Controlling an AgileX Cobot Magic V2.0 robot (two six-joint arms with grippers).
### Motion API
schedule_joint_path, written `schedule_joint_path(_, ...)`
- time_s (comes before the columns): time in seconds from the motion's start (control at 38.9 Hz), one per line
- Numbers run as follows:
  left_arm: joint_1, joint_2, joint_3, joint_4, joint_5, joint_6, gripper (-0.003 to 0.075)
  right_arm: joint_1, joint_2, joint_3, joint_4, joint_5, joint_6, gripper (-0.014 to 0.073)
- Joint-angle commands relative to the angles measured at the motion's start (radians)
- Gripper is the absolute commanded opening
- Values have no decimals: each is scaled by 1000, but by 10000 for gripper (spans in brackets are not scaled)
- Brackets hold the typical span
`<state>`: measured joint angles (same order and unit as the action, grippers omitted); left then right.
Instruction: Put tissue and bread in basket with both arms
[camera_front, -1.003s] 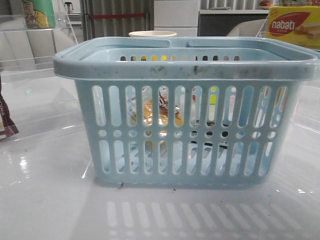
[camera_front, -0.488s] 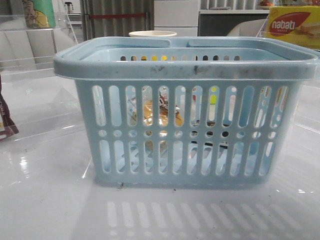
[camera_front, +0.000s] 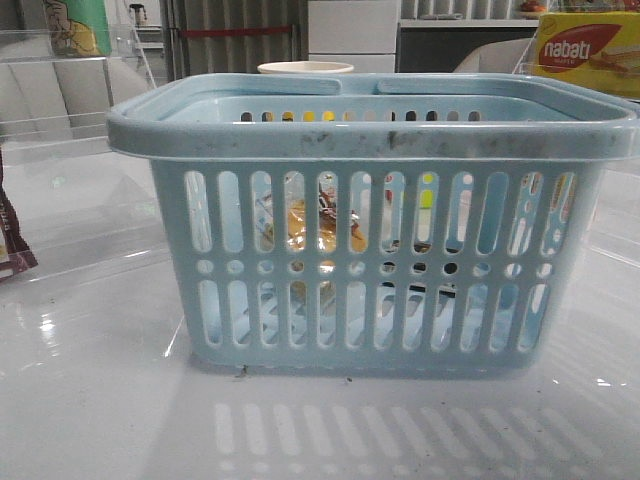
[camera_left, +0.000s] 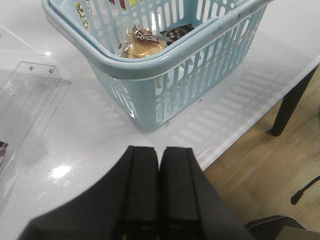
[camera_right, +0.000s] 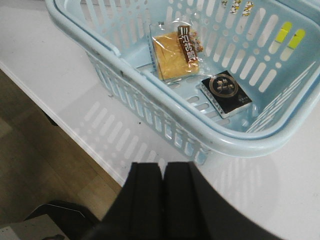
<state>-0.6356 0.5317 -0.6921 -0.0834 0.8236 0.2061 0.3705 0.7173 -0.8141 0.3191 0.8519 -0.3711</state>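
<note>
The light-blue basket (camera_front: 370, 140) stands in the middle of the white table and fills the front view. The bread (camera_right: 175, 55), in its clear bag with a dark brown label, lies on the basket floor. It also shows in the left wrist view (camera_left: 142, 45) and through the slots in the front view (camera_front: 310, 225). A black tissue pack (camera_right: 226, 92) with a gold round mark lies next to it inside the basket (camera_right: 150, 110). My left gripper (camera_left: 160, 150) is shut and empty, above the table outside the basket (camera_left: 165, 65). My right gripper (camera_right: 163, 165) is shut and empty, outside the basket's opposite side.
A yellow-red nabati box (camera_front: 585, 50) stands on a clear stand at the back right. A pale cup (camera_front: 305, 68) is behind the basket. A dark packet (camera_front: 12, 240) lies at the left edge. A clear acrylic stand (camera_left: 25, 95) is beside the left arm. The table edge (camera_right: 75, 135) is close.
</note>
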Motion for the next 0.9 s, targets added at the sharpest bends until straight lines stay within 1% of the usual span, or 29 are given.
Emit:
schedule_joint_path(0.0, -4, 2, -28, -5, -76, -1, 93, -5, -4, -26, 7, -47, 1, 56)
schedule_joint_path(0.36, -4, 0, -28, -5, -80, -1, 93, -5, -4, -26, 7, -47, 1, 56)
schedule_joint_path(0.41, 8, -19, -24, -5, -83, -1, 93, -5, -4, -26, 7, -47, 1, 56)
schedule_joint_path(0.49, 59, -54, -15, -9, -91, -1, 93, -5, -4, -26, 7, -46, 1, 56)
schedule_joint_path(0.57, 141, -105, 17, -9, -172, -1, 93, -5, -4, -26, 7, -46, 1, 56)
schedule_joint_path(0.69, 286, -207, 128, -21, -414, -1, 93, -5, -4, -26, 7, -46, 1, 56)
schedule_joint_path(0.77, 362, -280, 201, -20, -532, -1, 93, -5, -4, -26, 7, -46, 1, 56)
schedule_joint_path(0.87, 486, -373, 310, -20, -628, -1, 93, -5, -4, -26, 8, -46, 1, 56)
